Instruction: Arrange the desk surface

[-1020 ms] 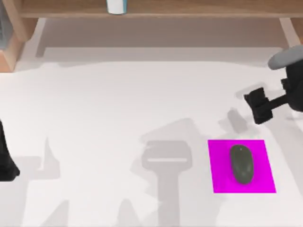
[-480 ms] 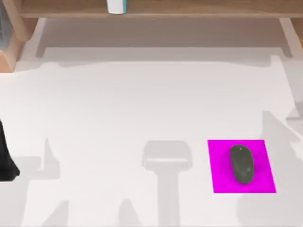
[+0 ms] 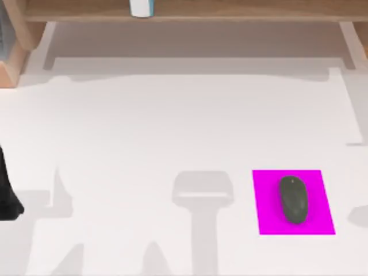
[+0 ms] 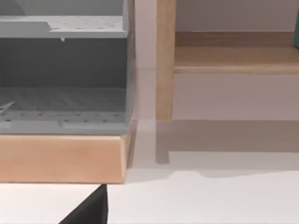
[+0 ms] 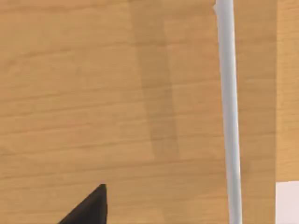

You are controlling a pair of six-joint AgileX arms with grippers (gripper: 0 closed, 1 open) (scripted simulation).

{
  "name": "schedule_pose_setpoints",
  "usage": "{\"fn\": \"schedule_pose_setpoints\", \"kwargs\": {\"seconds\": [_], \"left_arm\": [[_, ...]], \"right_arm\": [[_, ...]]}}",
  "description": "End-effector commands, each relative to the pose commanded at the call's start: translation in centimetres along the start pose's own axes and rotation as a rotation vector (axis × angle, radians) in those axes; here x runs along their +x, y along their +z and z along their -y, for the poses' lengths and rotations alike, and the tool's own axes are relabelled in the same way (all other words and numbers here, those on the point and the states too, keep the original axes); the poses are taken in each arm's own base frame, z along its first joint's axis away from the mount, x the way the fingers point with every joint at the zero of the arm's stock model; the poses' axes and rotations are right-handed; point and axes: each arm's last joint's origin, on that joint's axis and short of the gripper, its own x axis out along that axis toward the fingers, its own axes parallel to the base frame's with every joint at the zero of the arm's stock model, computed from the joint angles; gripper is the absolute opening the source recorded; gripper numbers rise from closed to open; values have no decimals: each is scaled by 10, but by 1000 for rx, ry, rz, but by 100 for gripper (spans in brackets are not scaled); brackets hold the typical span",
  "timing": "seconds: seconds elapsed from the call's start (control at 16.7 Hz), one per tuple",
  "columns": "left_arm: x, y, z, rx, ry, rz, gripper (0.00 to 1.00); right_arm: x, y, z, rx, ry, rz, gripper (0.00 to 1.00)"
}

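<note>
The tabletop (image 3: 172,126) lay broad, white and flat across the top view, and we took the magenta pad (image 3: 323,201) as our landmark on it. The pad sat on the tabletop's right part, toward the near edge, with bare white surface stretching away from it to the left and toward the back.

Beyond the pad, along the back of the tabletop, ran the tan wooden shelf (image 3: 230,10), and a small white-and-blue cup (image 3: 140,7) stood on it, well to the left of the pad. In the left wrist view a grey perforated tray unit (image 4: 63,70) stood in a wooden frame beside the shelf's upright post (image 4: 164,60).

Well apart from the pad, at the tabletop's left edge, a dark part of our left arm (image 3: 7,195) showed; we could not tell whether its claw was released or clenched. The right wrist view faced wood grain (image 5: 93,93) and a pale grey bar (image 5: 229,112), and of the right claw's state we could say nothing.

On the pad lay 1 dark mouse (image 3: 293,199), its long axis running from the near edge toward the shelf. We judged that mouse and pad lay far to the right of the left arm, so the right side was the nearer for any further work there. With the mouse resting squarely on the pad, the arranging looked largely done.
</note>
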Motion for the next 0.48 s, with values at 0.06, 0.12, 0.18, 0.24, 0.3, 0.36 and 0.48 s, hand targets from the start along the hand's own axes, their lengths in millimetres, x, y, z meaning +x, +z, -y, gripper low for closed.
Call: {"fn": "schedule_pose_setpoints", "kwargs": {"seconds": [0.06, 0.12, 0.18, 0.24, 0.3, 0.36, 0.48], "left_arm": [[0, 0, 0, 0, 0, 0, 100], [0, 0, 0, 0, 0, 0, 100], [0, 0, 0, 0, 0, 0, 100], [0, 0, 0, 0, 0, 0, 100], [0, 0, 0, 0, 0, 0, 100], [0, 0, 0, 0, 0, 0, 100], [0, 0, 0, 0, 0, 0, 100]], "right_arm": [[-1, -8, -1, -47, -18, -23, 100], [-1, -15, -3, -85, -33, -44, 100], [-1, -20, -3, -114, -44, -59, 100], [-1, -23, -4, -132, -52, -69, 100], [-1, -25, -4, -141, -55, -74, 100], [-1, -25, -4, -141, -55, -74, 100], [-1, -25, -4, -141, -55, -74, 100]]}}
